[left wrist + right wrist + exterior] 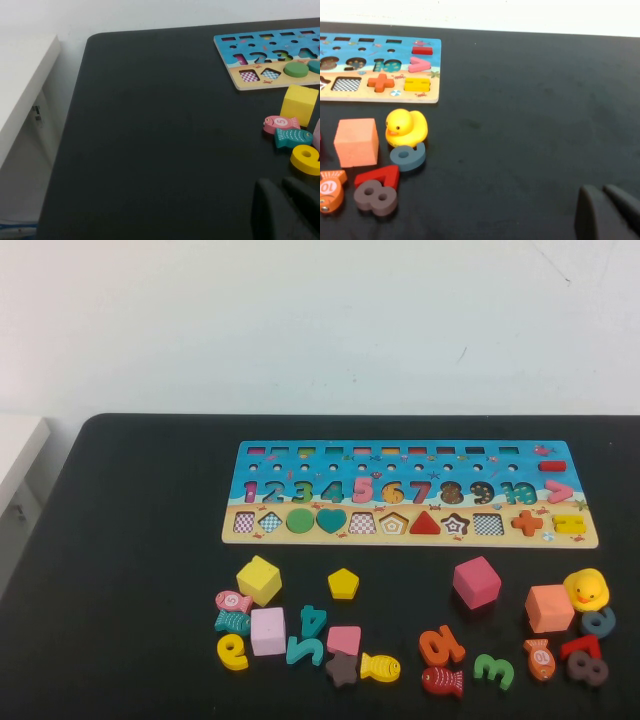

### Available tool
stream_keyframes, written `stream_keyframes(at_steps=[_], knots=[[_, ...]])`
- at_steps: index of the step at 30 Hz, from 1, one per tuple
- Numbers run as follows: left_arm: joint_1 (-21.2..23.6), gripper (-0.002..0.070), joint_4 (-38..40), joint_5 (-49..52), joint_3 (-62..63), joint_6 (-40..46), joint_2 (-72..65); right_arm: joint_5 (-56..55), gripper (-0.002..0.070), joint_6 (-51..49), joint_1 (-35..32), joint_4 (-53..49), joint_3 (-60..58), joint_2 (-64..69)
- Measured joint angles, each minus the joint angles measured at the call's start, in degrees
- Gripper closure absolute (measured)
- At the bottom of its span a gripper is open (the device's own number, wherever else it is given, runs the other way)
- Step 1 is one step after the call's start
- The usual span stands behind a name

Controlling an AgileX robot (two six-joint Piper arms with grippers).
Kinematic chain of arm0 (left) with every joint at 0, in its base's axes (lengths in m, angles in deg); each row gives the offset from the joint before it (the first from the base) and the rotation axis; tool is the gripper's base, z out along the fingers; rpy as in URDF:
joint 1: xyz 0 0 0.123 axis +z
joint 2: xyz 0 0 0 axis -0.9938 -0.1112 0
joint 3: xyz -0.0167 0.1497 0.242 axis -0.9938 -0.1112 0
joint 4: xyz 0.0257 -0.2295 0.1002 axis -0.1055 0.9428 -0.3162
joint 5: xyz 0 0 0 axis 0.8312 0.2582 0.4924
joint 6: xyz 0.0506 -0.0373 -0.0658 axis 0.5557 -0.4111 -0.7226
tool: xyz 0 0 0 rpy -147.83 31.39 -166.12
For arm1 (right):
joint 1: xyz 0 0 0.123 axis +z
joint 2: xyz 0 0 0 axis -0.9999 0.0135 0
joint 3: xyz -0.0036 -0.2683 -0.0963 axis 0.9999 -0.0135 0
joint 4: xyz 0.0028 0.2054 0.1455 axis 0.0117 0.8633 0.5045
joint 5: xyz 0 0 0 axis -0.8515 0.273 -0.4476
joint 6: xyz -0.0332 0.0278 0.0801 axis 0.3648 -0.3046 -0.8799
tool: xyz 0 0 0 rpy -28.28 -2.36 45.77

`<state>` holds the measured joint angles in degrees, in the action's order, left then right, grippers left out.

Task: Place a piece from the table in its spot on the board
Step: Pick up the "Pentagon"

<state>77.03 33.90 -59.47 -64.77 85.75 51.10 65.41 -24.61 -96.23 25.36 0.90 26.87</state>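
Observation:
The small flat yellow pentagon piece (343, 583) lies on the black table (140, 540), just in front of the board (410, 538). The board is blue on top with a sandy strip, numbers and shape slots. Its pentagon slot (393, 523) is open. Neither arm shows in the high view. My left gripper (279, 182) is shut and empty over bare table, left of the pieces; the board's left end (235, 60) shows there. My right gripper (601, 189) is shut and empty over bare table, right of the pieces; the board's right end (380, 97) shows there. The pentagon is out of both wrist views.
Loose pieces lie in front of the board: a yellow cube (259, 579), a pink cube (476, 582), a salmon cube (549, 608), a yellow duck (586, 589), a yellow fish (380, 667), and several numbers and fish. A white shelf (18, 455) stands off the table's left edge.

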Motion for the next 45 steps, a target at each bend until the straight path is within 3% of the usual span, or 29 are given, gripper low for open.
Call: stream_keyframes(at_steps=[16, 28, 29, 31, 33, 37, 45], knots=[[0.0, 0.0676, -0.16, -4.23, -0.11, 0.79, 0.0, 0.0, 0.0657, 0.0, 0.0, 0.0, 0.0, 0.0], [0.0, 0.0676, 1.44, -44.87, -0.11, 1.38, 0.0, 0.0, 0.0657, 0.0, 0.0, 0.0, 0.0, 0.0], [0.0, 0.0676, 3.41, -52.93, -0.11, 3.61, 0.0, 0.0, 0.0657, 0.0, 0.0, 0.0, 0.0, 0.0], [0.0, 0.0676, 6.81, -56.32, 0.03, 4.79, 0.09, 0.0, 0.0657, 0.0, 0.0, 0.0, 0.0, 0.0], [0.0, 0.0676, 11.15, -51.12, 2.28, 5.91, 0.09, 0.0, 0.0658, 0.0, 0.0, 0.0, 0.0, 0.0], [0.0, 0.0676, 14.0, -28.64, 15.08, 11.39, -1.18, 0.0, 0.0657, 0.0, 0.0, 0.0, 0.0, 0.0], [0.0, 0.0676, 15.66, 0.57, 41.67, 14.17, -18.86, 0.0, 0.0657, 0.0, 0.0, 0.0, 0.0, 0.0]])
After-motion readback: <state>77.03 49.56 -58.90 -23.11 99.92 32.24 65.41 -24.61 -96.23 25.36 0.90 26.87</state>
